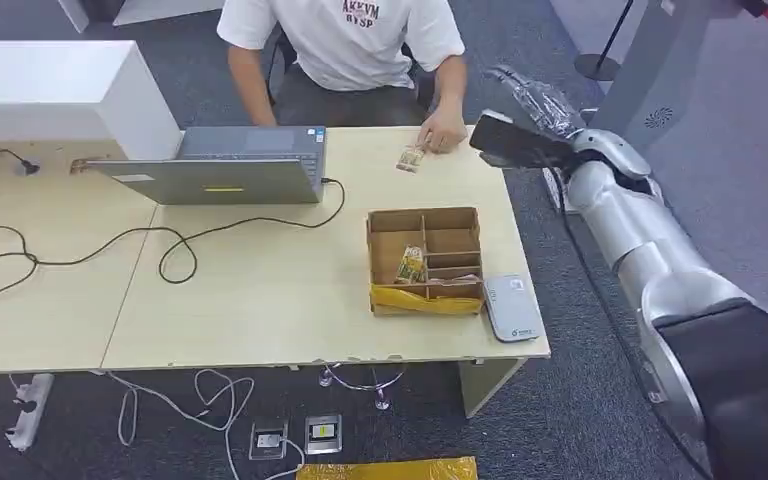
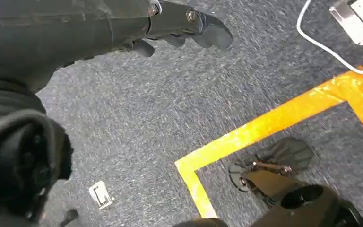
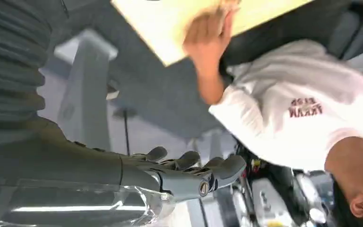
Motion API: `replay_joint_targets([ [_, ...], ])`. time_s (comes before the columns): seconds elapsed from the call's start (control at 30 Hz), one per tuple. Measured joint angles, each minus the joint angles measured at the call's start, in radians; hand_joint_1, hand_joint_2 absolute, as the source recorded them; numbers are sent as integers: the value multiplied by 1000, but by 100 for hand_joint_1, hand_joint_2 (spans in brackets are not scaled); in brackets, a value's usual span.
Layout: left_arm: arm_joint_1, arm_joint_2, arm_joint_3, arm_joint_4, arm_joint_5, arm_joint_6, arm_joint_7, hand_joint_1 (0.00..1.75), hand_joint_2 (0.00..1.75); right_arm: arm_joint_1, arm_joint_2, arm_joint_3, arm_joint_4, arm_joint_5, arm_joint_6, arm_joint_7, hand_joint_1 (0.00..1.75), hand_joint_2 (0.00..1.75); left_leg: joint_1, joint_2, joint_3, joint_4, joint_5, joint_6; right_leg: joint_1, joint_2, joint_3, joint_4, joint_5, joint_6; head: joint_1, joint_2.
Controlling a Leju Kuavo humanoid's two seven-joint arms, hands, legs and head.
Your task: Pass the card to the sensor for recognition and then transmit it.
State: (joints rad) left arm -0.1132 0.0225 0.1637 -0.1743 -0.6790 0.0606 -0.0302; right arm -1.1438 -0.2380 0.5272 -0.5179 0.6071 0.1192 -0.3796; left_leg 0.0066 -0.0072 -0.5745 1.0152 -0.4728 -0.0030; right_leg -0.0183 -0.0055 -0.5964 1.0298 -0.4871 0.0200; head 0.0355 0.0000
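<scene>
A small card lies on the table near its far edge, just beside a seated person's hand. More cards stand in a divided cardboard box. The grey-white sensor lies flat beside the box, at the table's near right corner. My right hand is raised beyond the far right corner of the table, close to the person's hand, fingers stretched out and holding nothing. My left hand hangs over the carpet with nothing in it, fingers loosely apart.
An open laptop with a black cable sits on the table's far left half, by a white cabinet. The person in a white T-shirt sits across the table. A power strip, floor sockets and yellow tape are below.
</scene>
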Motion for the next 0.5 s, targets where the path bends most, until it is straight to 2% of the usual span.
replay_joint_targets([
  [0.1, 2, -3, 0, 0, -1, 1, 4, 0, 0, 49, -36, -32, -102, -136, 127, 42, 0, 175, 0, 0, 0, 0, 0, 0, 0, 0, 0, 0, 0, 0, 0, 0],
  [0.2, 2, -3, 0, 1, -2, 0, 4, 0, 0, 157, -84, -70, -279, -263, 223, 151, 0, 175, 0, 0, 1, 0, 0, 0, 0, 0, 1, 0, 0, 0, 0, 0],
  [0.33, 3, -3, 0, 2, -3, -1, 4, 0, 0, 299, -137, -127, -505, -335, 269, 241, 0, 175, 0, 0, 1, 0, -1, 0, 0, 0, 1, -1, 0, 0, 0, 0],
  [0.5, 3, -2, 0, 3, -4, -1, 4, 0, 0, 419, -182, -194, -710, -359, 294, 273, 0, 175, 0, 1, 1, 0, -1, 0, 0, 1, 1, -1, 0, 0, 0, 0],
])
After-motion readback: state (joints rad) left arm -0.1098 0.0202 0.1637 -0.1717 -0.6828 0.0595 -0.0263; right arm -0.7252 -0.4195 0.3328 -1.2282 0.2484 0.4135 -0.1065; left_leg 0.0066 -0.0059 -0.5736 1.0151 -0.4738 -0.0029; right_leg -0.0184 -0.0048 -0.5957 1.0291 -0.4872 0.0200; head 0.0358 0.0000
